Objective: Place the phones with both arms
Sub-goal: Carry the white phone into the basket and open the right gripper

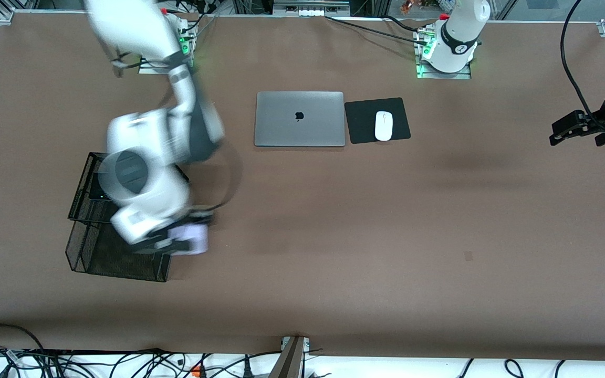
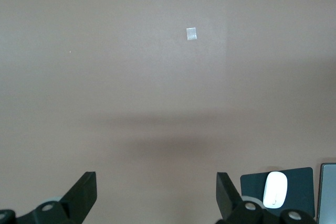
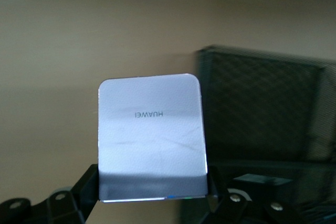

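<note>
My right gripper (image 1: 179, 242) is shut on the pale lavender flip phone (image 1: 194, 238), holding it by its two side edges. The phone (image 3: 151, 129) hangs over the table, just beside the corner of a black mesh basket (image 1: 104, 258). Its flat back faces the wrist camera, and the arm shows blurred. Inside the basket's upper tier lies a black phone (image 1: 95, 189), mostly hidden by the right arm. My left gripper (image 1: 559, 134) waits open over bare table at the left arm's end. Nothing is between its fingers (image 2: 84, 192).
A closed silver laptop (image 1: 299, 118) lies mid-table near the arms' bases. Beside it, toward the left arm's end, a white mouse (image 1: 383, 126) rests on a black pad (image 1: 363, 123). The mesh basket (image 3: 262, 108) fills part of the right wrist view. A small tape mark (image 1: 468, 255) is on the table.
</note>
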Action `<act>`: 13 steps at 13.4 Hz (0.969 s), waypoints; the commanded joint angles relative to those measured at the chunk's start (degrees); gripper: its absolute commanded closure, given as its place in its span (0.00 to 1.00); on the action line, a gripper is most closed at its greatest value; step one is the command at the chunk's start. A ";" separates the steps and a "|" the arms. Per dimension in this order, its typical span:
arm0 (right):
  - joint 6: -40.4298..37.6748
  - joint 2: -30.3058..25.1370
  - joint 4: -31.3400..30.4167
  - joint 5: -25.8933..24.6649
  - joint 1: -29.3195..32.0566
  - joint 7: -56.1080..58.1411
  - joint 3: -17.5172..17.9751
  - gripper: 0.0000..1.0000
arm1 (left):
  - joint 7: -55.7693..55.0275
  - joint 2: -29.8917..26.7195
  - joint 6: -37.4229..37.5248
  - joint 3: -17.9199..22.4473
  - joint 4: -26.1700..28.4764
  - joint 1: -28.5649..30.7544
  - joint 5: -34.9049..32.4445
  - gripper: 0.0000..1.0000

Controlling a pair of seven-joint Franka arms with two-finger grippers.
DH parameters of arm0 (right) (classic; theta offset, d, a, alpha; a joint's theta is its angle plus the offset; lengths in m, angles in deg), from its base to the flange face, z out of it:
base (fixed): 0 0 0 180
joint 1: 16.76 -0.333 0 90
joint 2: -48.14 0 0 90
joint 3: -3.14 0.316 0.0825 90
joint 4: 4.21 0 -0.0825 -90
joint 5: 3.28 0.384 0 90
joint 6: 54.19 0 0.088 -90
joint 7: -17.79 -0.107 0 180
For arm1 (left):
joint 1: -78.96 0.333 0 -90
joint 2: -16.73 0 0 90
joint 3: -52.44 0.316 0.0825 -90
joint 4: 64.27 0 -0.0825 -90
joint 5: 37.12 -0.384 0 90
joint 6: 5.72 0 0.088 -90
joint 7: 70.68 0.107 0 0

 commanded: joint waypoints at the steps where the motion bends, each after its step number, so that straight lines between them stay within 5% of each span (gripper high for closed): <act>1: 3.05 0.02 -0.25 -0.31 7.82 11.16 2.15 0.97 | 1.24 1.79 2.31 0.11 -2.80 0.17 1.03 0.00; 4: 7.72 2.56 -0.43 1.43 13.02 19.00 2.50 0.97 | 1.24 1.88 2.31 0.11 -2.80 0.17 1.03 0.00; 10: 8.96 7.93 -2.09 6.63 13.47 19.02 2.50 0.97 | 1.16 1.88 2.31 0.19 -2.80 0.17 0.95 0.00; 11: 8.96 8.02 -2.44 6.72 13.56 18.85 2.59 0.87 | 1.16 1.88 2.31 0.19 -2.80 0.17 0.86 0.00; 13: 8.70 8.02 -2.54 7.50 13.91 17.88 2.59 0.05 | 1.07 1.88 2.31 0.19 -2.89 0.17 0.86 0.00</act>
